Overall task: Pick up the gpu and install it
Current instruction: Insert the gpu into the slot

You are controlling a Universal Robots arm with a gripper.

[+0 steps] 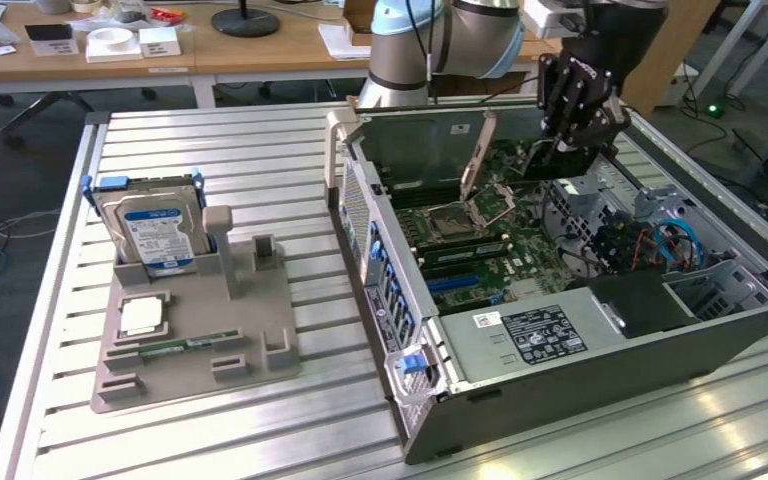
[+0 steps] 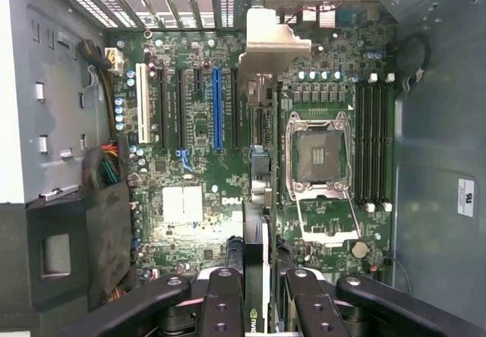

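Note:
My gripper (image 1: 574, 138) hangs over the open computer case (image 1: 584, 375), shut on the gpu (image 1: 552, 160), a dark flat card held on edge above the motherboard (image 1: 471, 255). From the wrist view the gpu (image 2: 258, 147) is seen edge-on, running from between my fingers (image 2: 220, 299) out to its silver bracket (image 2: 272, 37) near the case's rear slot openings. The card hovers just beside the blue expansion slot (image 2: 217, 109) and the black slots next to it, between them and the open CPU socket (image 2: 315, 155). I cannot tell whether its edge touches a slot.
A grey fixture tray (image 1: 197, 365) on the slatted metal table holds a blue-labelled hard drive (image 1: 157, 232), a CPU chip (image 1: 140, 317) and a green memory stick (image 1: 157, 347). Cables and a drive cage (image 1: 651, 250) crowd the case's right side. A wooden desk (image 1: 224, 50) stands behind.

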